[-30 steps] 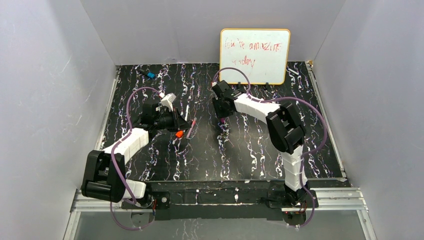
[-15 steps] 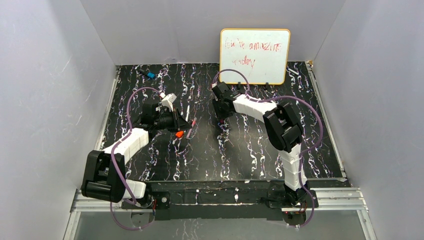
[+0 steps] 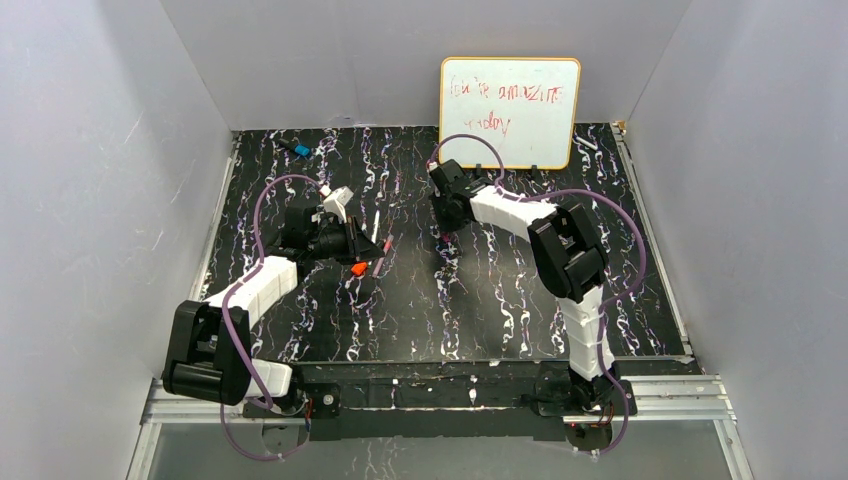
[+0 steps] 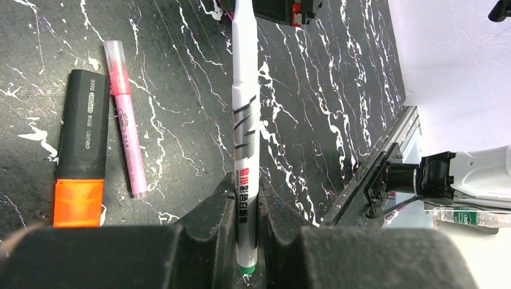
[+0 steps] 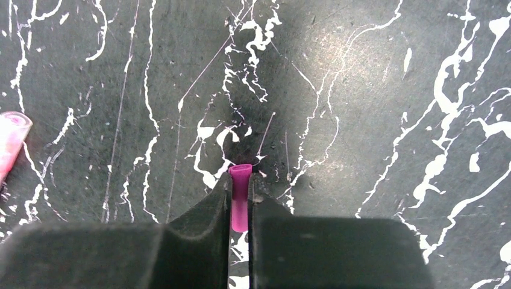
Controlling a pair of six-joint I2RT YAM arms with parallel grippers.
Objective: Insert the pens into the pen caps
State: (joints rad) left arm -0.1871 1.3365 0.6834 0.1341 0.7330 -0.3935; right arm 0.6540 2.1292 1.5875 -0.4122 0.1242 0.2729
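Note:
My left gripper point(image 4: 246, 188) is shut on the pale grey-white pen point(image 4: 246, 120), which points straight out from the jaws. To its left on the mat lie the black-bodied pen with an orange end point(image 4: 83, 132) and the thin pink pen point(image 4: 128, 129). In the top view they lie just right of the left gripper point(image 3: 352, 246), the orange end point(image 3: 357, 268) and the pink pen point(image 3: 380, 260). My right gripper point(image 5: 240, 191) is shut on the magenta cap point(image 5: 240, 176), just above the mat, near the table's middle point(image 3: 447, 222). The other caps are out of view.
A whiteboard point(image 3: 510, 110) with red writing leans against the back wall. A small blue and black item point(image 3: 298, 149) lies at the back left. A pink object point(image 5: 8, 144) shows at the left edge of the right wrist view. Grey walls enclose the mat.
The right gripper has lowered slightly and closed on the magenta cap. The left arm has not moved.

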